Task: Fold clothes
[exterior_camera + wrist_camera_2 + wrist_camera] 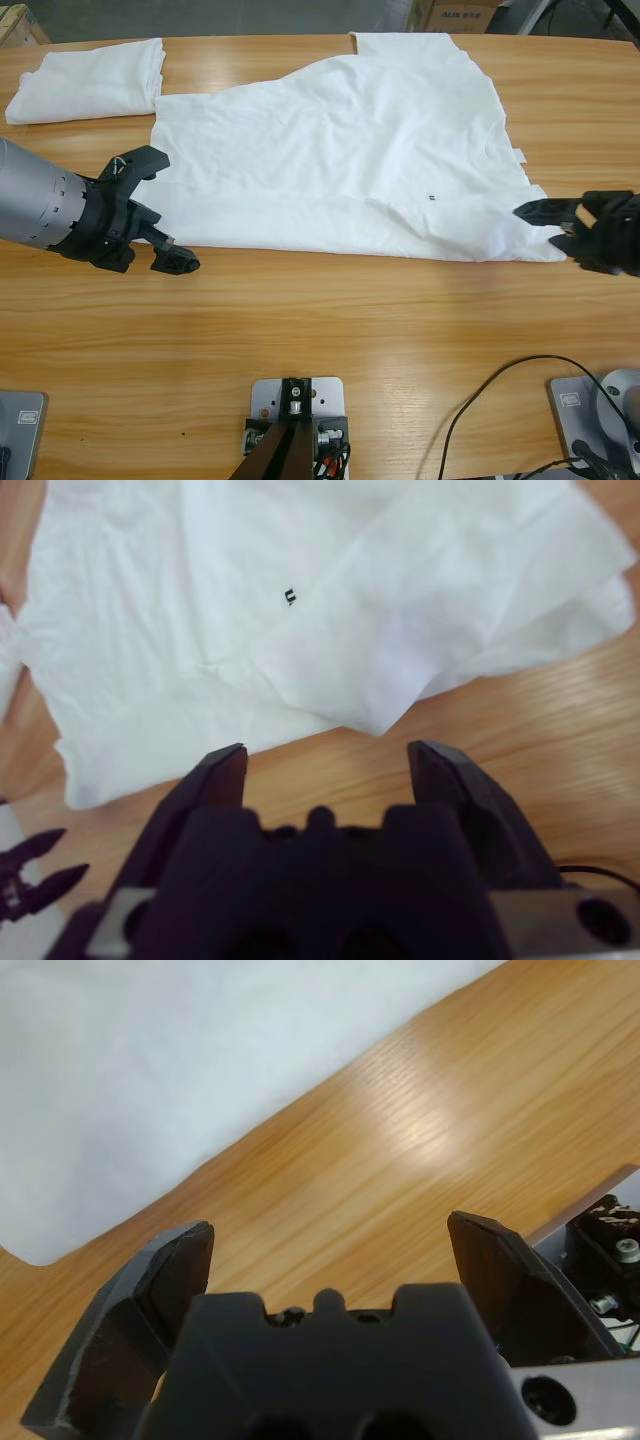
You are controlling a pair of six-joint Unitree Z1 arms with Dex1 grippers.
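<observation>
A large white T-shirt (340, 150) lies spread across the middle of the wooden table (330, 320), partly folded over itself, with a tiny dark mark (432, 196) near its right side. A second white T-shirt (90, 80) sits folded at the far left corner. My left gripper (175, 210) hangs open at the big shirt's near left corner, holding nothing; in the left wrist view the gripper (330, 1235) is over bare wood with the cloth (150, 1080) just beyond. My right gripper (545, 225) is open beside the shirt's near right corner (380, 720), apart from it.
A cardboard box (455, 12) stands beyond the table's far right edge. A black cable (500, 385) loops over the near right of the table. The other arm's jaw tips (30, 870) show at the lower left of the right wrist view.
</observation>
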